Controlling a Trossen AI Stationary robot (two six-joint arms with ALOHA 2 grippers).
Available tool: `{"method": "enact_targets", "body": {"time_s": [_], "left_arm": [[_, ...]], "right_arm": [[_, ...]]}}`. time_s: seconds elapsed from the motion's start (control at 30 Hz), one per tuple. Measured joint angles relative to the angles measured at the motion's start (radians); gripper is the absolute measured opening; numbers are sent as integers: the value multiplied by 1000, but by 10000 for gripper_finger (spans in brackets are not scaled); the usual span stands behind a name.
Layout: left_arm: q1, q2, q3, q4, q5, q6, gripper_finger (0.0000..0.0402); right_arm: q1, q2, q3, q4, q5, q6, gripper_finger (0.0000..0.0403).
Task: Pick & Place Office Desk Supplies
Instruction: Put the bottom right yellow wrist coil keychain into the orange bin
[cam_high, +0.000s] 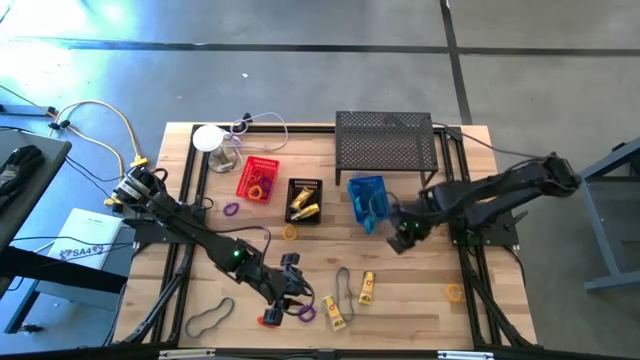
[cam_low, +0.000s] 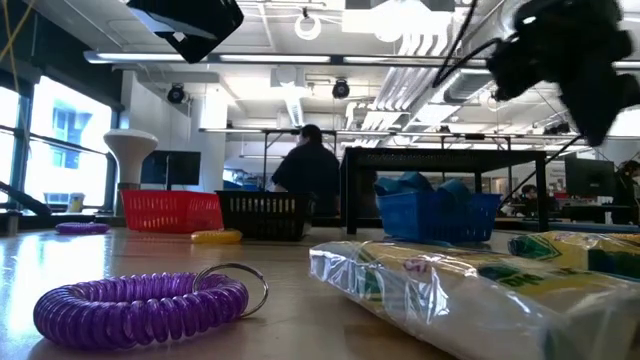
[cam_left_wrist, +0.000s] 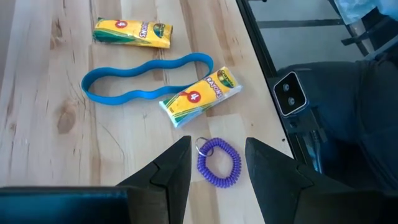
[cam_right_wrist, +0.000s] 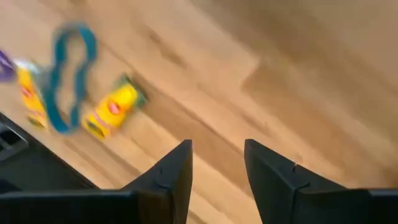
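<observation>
Left gripper (cam_high: 296, 290) by purple coil (cam_high: 305, 312) — right gripper (cam_high: 400, 238) beside blue basket (cam_high: 366, 200).

The wooden table (cam_high: 420, 300) carries baskets (cam_high: 257, 179), crayon packs (cam_high: 366, 288), a purple coil (cam_high: 304, 312) and band loops (cam_high: 209, 318).

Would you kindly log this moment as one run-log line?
left gripper: open over purple coil | right gripper: open, empty, near blue basket | crayon packs on table

Wooden table (cam_high: 420, 300), filling the centre of the high view. Black wire-mesh shelf (cam_high: 386, 140), upper centre, at the table's far edge. White round object (cam_high: 209, 137) with cable, upper left. Person (cam_low: 305, 165) in dark clothing, centre background of the low view.
</observation>
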Motion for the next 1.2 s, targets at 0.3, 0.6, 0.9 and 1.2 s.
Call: {"method": "enact_targets", "body": {"time_s": [0.3,0.6,0.9,1.2], "left_arm": [[-2,0,-2,-22,0,-13,148],[-4,0,-3,-23,1,-13,148],[-4,0,-3,-22,8,90,148],[-2,0,-3,-22,7,155,148]], "right_arm": [[381,5,0,86,-16,362,133],[661,43,0,71,97,875,133],[733,183,0,21,26,1024,133],[732,318,0,10,-73,996,133]]}}
